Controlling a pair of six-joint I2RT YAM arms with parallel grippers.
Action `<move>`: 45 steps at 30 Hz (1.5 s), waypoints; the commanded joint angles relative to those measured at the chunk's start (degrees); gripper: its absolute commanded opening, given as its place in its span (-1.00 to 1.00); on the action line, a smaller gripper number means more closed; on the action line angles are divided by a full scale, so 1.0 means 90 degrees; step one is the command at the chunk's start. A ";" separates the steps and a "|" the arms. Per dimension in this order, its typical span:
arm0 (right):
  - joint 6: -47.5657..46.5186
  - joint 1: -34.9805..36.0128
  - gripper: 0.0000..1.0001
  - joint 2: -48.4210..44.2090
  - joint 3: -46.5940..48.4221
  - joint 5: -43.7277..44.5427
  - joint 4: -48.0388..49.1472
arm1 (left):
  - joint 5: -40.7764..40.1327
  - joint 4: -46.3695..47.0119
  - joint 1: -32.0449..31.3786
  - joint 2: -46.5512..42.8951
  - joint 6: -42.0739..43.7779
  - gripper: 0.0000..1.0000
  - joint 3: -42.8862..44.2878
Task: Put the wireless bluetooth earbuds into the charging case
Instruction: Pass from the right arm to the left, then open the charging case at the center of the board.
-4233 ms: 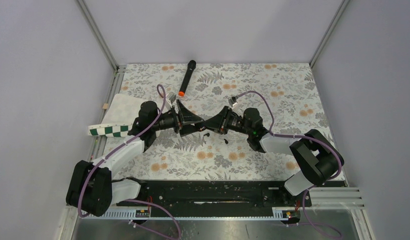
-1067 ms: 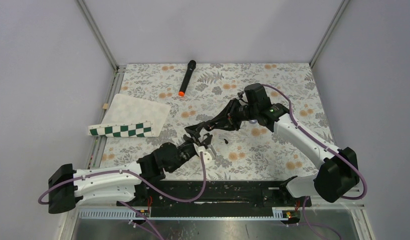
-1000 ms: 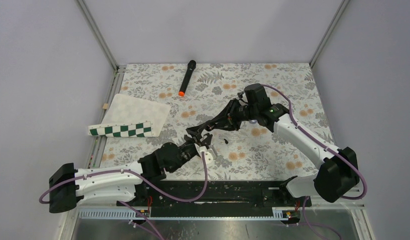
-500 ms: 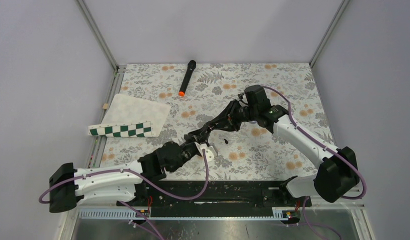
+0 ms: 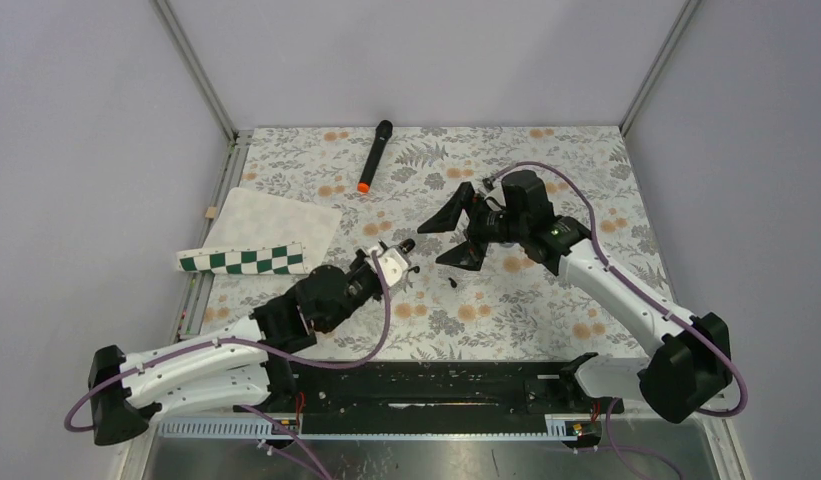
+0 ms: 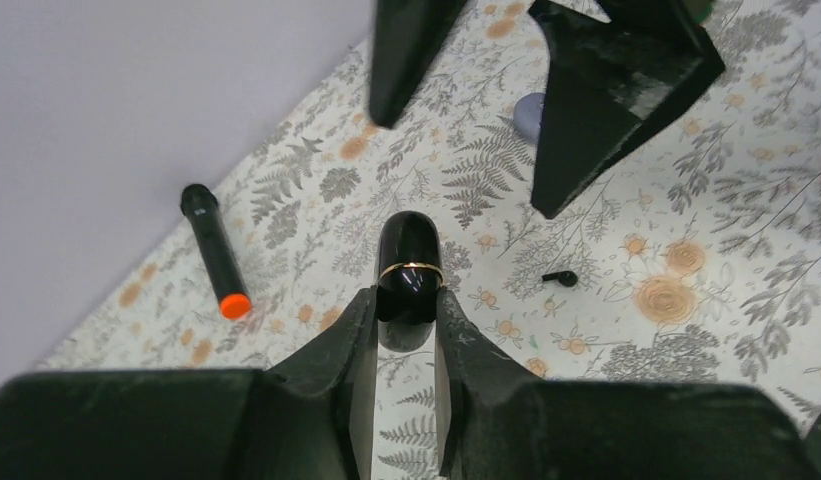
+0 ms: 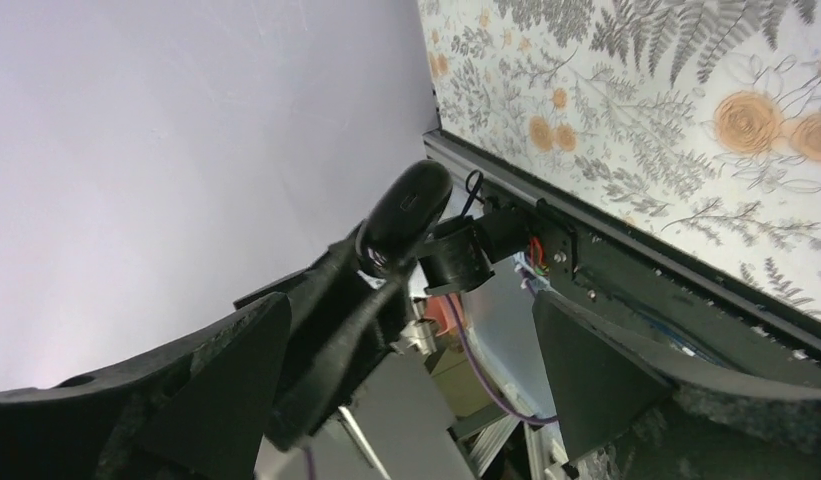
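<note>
The charging case (image 6: 408,262), glossy black with a thin gold band, is pinched between the fingertips of my left gripper (image 6: 406,300), which is shut on it and holds it above the floral table. From the right wrist view the case (image 7: 406,212) sticks out past the left fingers. My right gripper (image 5: 428,245) stands wide open facing the case, its fingers (image 6: 606,100) apart from it and holding nothing. Two tiny black earbuds lie on the table (image 5: 454,281), below and to the right of the case.
A black microphone with an orange end (image 5: 374,155) lies at the back of the table. A white cloth with a green checkered edge (image 5: 256,240) lies at the left. The table's metal front rail (image 7: 626,250) shows in the right wrist view.
My right gripper opened wide and drew back from the case. My left gripper closed on the case and carried it a little back and left.
</note>
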 commanded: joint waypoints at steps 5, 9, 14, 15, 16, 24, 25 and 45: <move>-0.1437 -0.0467 0.99 -0.1121 -0.0750 0.0807 0.0190 | 0.2680 -0.2105 0.2151 -0.0200 -0.3310 -1.00 0.1309; -0.2065 -0.0469 0.65 -0.1821 -0.1610 0.1405 0.1037 | 0.4730 -0.2577 0.3260 0.0208 -0.4264 -1.00 0.1889; -0.1917 -0.0460 0.43 -0.2075 -0.2611 0.1043 0.3443 | 0.7758 -0.1692 0.4054 0.1093 -0.5866 -1.00 0.2155; -0.1859 -0.0463 0.47 -0.2080 -0.2745 0.0941 0.3849 | 0.8215 -0.1136 0.4172 0.1241 -0.6544 -1.00 0.2048; -0.1847 -0.0461 0.57 -0.2065 -0.2793 0.0791 0.4101 | 0.8571 -0.0430 0.4264 0.1397 -0.7020 -1.00 0.1934; -0.1787 -0.0459 0.77 -0.2020 -0.2601 0.0280 0.5121 | 0.8921 0.1204 0.4438 0.1606 -0.8519 -1.00 0.1675; -0.1702 -0.0459 0.75 -0.1962 -0.2603 0.0178 0.5315 | 0.8915 0.1272 0.4449 0.1633 -0.8593 -1.00 0.1676; -0.0741 -0.0338 0.71 -0.1495 -0.2465 -0.0475 0.6439 | 0.8891 0.1873 0.4582 0.1892 -0.9150 -1.00 0.1393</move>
